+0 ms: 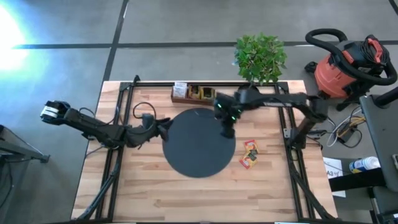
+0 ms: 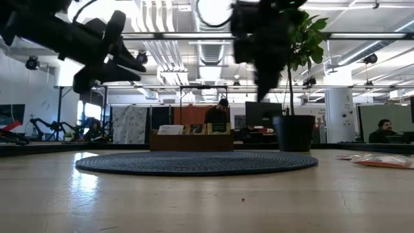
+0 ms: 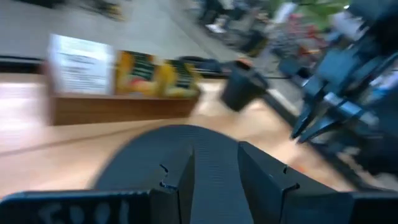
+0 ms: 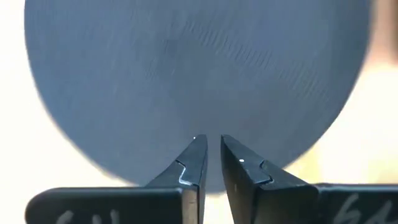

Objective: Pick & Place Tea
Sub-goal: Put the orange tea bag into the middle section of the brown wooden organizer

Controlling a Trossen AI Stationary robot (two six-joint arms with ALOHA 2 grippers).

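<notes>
**Both arms over the mat, tea waiting off to the side**

From where I stand, the right gripper (image 1: pixel 227 131) hangs above the far right part of the black mat (image 1: pixel 193 152), pointing down at it. Its wrist view shows the two fingers (image 4: pixel 194 165) nearly together, a thin gap between the tips and nothing held. The left gripper (image 1: pixel 166 126) sits at the mat's left edge, reaching in level; its fingers (image 3: pixel 261 171) stand a little apart with only the mat's weave showing between them, so it carries nothing either.

The tea sachets (image 1: pixel 250 154) lie in a small loose heap on the bare wood just beside the mat's right edge, near the right gripper but not beneath it. More sachets stand in the wooden box (image 1: pixel 194 94) at the table's far edge, next to the potted plant (image 1: pixel 261 57).

The worry, I'd say, is the heap itself: the sachets are thin, flat and overlapping, so a pinch coming down with the fingers this close could slide one away or lift two at once. The two arms are also near each other across the mat, and a careless swing toward the heap could bring them together.
</notes>
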